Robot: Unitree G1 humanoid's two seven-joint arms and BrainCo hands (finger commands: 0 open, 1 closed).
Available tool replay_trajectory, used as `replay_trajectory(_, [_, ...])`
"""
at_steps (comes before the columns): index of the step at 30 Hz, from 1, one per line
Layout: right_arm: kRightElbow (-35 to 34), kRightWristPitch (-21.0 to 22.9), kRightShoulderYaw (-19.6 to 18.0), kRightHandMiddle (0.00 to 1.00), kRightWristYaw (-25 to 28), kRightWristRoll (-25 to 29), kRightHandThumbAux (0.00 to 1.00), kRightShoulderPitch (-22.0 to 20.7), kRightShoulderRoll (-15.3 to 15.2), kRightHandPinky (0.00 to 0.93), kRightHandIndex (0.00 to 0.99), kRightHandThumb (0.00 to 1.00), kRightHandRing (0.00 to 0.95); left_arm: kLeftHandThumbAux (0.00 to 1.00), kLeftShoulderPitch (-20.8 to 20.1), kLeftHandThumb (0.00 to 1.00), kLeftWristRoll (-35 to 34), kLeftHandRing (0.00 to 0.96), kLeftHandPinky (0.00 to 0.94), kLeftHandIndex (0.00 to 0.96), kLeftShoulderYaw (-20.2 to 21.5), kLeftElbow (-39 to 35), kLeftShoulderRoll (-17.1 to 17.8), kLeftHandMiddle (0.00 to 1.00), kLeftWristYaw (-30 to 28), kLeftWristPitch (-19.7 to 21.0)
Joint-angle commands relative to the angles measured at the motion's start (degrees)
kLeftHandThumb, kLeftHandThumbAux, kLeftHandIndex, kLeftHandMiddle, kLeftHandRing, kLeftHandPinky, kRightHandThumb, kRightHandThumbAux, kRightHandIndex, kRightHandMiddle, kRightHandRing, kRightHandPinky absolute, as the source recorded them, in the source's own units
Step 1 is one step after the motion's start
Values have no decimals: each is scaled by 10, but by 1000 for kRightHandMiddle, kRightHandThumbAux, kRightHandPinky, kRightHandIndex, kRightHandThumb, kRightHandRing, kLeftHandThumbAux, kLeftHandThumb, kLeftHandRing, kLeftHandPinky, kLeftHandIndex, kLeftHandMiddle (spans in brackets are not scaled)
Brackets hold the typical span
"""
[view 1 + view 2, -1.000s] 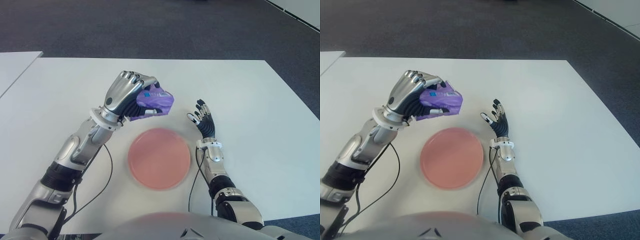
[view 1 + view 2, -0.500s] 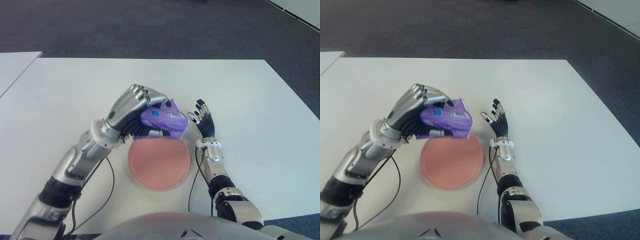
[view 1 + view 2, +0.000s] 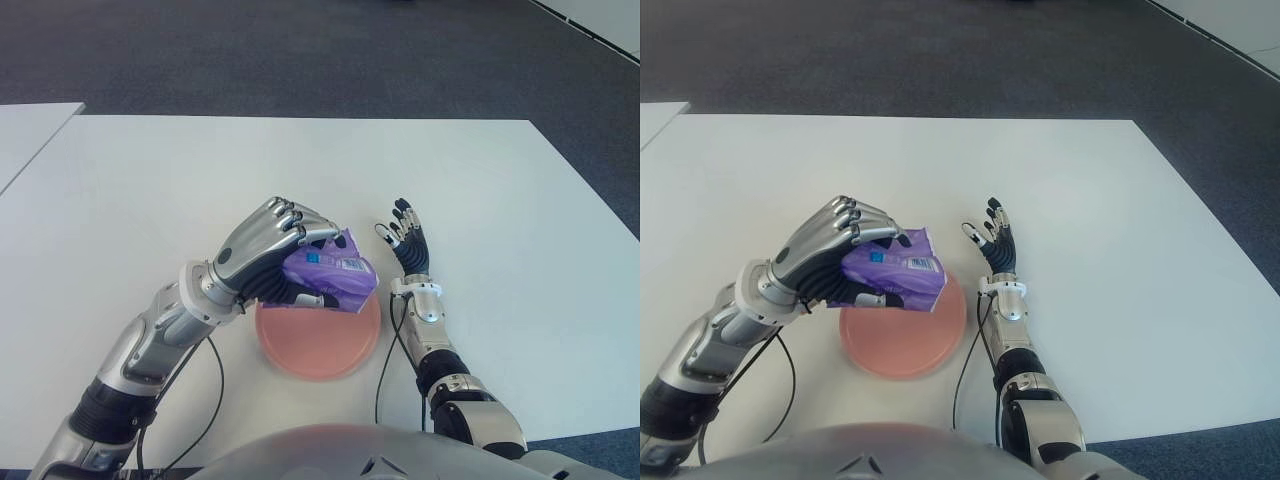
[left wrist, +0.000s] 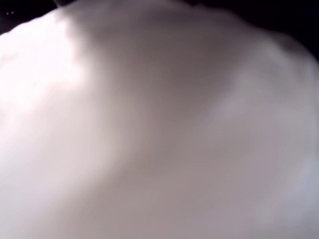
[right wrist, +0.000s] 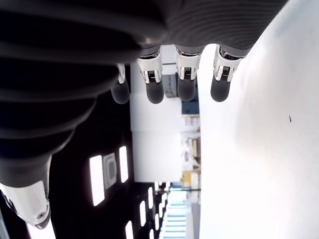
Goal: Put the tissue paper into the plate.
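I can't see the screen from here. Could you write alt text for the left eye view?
The left robot hand grips a purple tissue pack just above the far edge of a pink plate on a white table. The right robot hand shows beside the plate on its right, fingers spread and holding nothing.

Plate [image 3: 318, 345] (far rim) behind tissue pack [image 3: 330, 280]

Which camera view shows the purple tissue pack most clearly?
The right eye view: the purple tissue pack, held in the left hand over the pink plate, shows its label. The left eye view shows it similarly. The left wrist view shows only a blurred close-up of it, and the right wrist view shows nothing of it.
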Motion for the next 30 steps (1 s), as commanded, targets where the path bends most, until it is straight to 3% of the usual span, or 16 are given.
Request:
replay_trajectory(1, [42,58,6,0,-3,-4,594,59,8,0,0,0,0,695,10,750,11,845,841,443,10,1,-1,845,-10,-18])
replay_trajectory(11, [19,88,9,0,-15,-4,603,65,11,0,0,0,0,695,36,749,66,845,820,443,3,69,-9,847,20,-90])
replay_trajectory(17, [11,90,13,0,-18,-5,602,69,10,0,0,0,0,696,26,748,95,844,820,443,6,114,-20,847,44,-124])
replay_trajectory(30, [1,97,15,0,-10,0,607,75,9,0,0,0,0,696,14,746,187,843,826,444,5,178,-36,844,122,-146])
